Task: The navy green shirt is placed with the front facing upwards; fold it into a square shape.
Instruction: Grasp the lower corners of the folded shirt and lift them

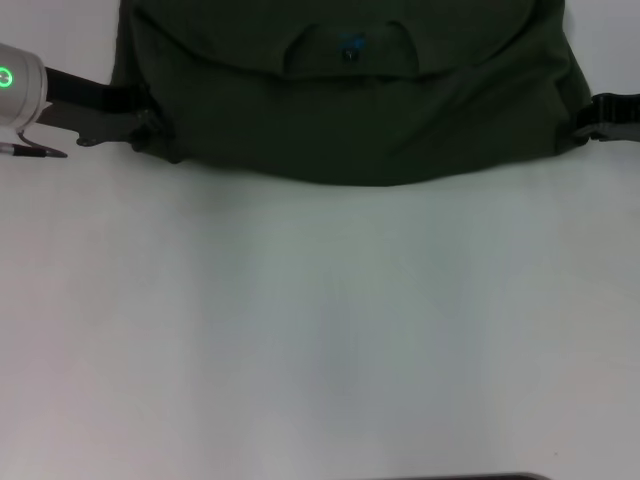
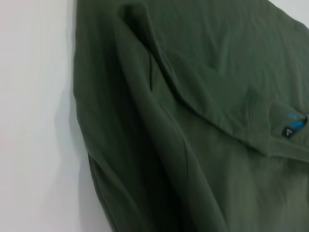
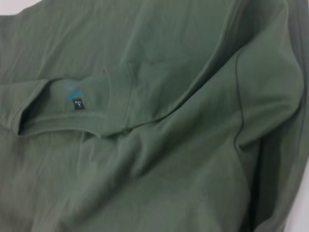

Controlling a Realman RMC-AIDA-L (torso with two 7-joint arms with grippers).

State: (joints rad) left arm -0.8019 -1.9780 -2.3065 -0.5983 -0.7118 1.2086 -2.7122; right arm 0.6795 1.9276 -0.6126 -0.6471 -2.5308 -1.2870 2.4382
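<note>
The navy green shirt lies across the far part of the table, folded over on itself, its collar and blue neck label facing up. Its near edge sags in a curve between the two sides. My left gripper is at the shirt's left edge with bunched cloth pinched between its fingers. At the right edge, my right gripper is still closing on the cloth. The left wrist view shows shirt folds, the label and some white table. The right wrist view shows the shirt, collar and label.
The white table stretches bare from the shirt to the near edge. My left arm's white wrist with a green light sits at the far left. A dark strip shows at the bottom edge.
</note>
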